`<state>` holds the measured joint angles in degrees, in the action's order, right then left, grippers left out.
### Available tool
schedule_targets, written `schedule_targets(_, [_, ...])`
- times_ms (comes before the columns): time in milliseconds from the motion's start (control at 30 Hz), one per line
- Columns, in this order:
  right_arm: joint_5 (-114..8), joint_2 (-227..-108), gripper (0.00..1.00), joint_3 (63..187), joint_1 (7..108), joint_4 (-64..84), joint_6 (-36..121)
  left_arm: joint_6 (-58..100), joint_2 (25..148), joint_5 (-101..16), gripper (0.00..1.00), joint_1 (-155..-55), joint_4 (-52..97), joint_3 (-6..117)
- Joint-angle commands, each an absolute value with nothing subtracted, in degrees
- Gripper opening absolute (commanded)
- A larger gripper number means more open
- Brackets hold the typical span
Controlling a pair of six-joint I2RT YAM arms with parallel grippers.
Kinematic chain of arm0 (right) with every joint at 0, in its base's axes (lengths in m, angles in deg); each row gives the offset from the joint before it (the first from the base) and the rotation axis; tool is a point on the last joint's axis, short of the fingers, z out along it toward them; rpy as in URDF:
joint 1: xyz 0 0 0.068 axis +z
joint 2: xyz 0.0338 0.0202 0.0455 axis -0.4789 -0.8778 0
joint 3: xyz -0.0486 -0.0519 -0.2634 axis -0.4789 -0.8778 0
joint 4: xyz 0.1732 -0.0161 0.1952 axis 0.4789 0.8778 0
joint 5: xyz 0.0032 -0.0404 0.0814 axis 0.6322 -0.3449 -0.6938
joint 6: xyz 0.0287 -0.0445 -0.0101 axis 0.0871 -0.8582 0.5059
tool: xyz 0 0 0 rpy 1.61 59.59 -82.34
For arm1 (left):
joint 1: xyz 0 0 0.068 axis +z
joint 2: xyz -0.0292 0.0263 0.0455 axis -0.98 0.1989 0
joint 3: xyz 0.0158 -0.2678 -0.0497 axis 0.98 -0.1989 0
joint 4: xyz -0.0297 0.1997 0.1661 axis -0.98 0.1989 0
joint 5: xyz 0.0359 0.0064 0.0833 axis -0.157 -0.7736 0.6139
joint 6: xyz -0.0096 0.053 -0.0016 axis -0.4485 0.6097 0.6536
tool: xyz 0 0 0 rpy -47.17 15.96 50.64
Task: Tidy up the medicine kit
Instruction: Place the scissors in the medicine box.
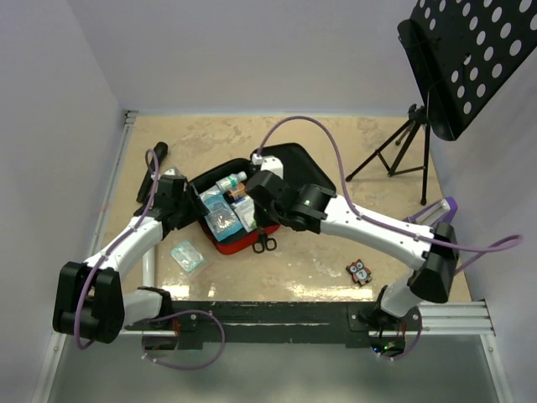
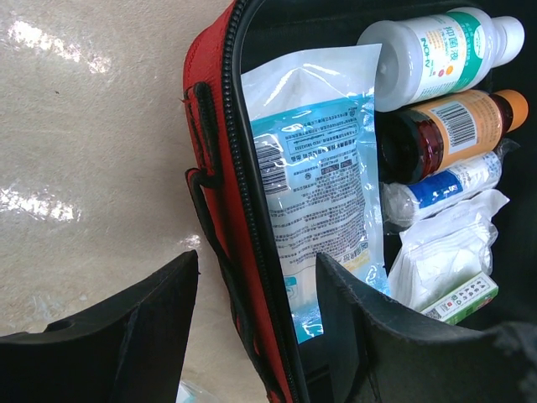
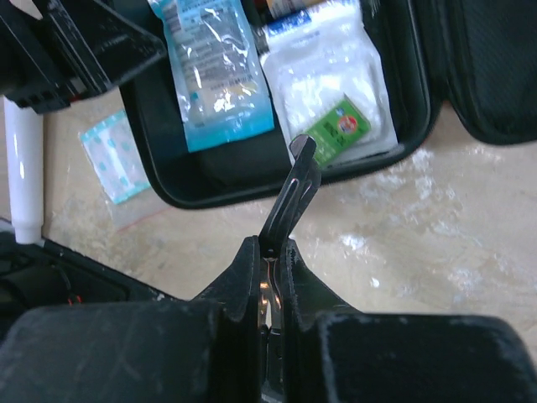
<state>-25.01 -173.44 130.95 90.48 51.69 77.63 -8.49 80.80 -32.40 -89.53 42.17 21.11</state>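
The medicine kit (image 1: pixel 239 245) lies open on the table, a red case with black lining (image 3: pixel 419 101). In it are a blue-white pouch (image 2: pixel 319 168), a white bottle (image 2: pixel 428 50), a brown bottle (image 2: pixel 453 126), a bandage roll (image 2: pixel 445 180), white gauze (image 2: pixel 445 252) and a small green box (image 3: pixel 340 130). My left gripper (image 2: pixel 256 260) is open, one finger on each side of the kit's red left wall (image 2: pixel 210 109). My right gripper (image 3: pixel 270 243) is shut on dark scissors (image 3: pixel 294 185), held over the kit's near edge; their black handles (image 1: pixel 266 244) show in the top view.
A blue-patterned plaster packet (image 1: pixel 187 256) lies on the table left of the kit. A small colourful item (image 1: pixel 360 271) sits at the front right. A black music stand (image 1: pixel 470 59) on a tripod (image 1: pixel 394 155) stands at the back right. A black cylinder (image 1: pixel 158 155) lies at the back left.
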Motion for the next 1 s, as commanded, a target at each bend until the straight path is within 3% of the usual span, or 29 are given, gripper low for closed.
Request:
schedule_targets(0, [-22.0, -180.8, 0.00, 140.1, 89.6, 50.9, 71.9, -8.4, 78.9, -32.2, 0.62, -89.1, 42.4, 23.3])
schedule_targets(433, [-24.1, -202.6, 0.00, 161.1, 84.7, 43.8, 57.6, -5.9, 70.9, -30.9, 0.65, -86.5, 51.2, 32.7])
schedule_targets(967, [-31.4, -208.6, 0.00, 160.0, 84.8, 33.8, 41.0, -5.5, 65.1, -29.3, 0.66, -84.6, 53.3, 31.8])
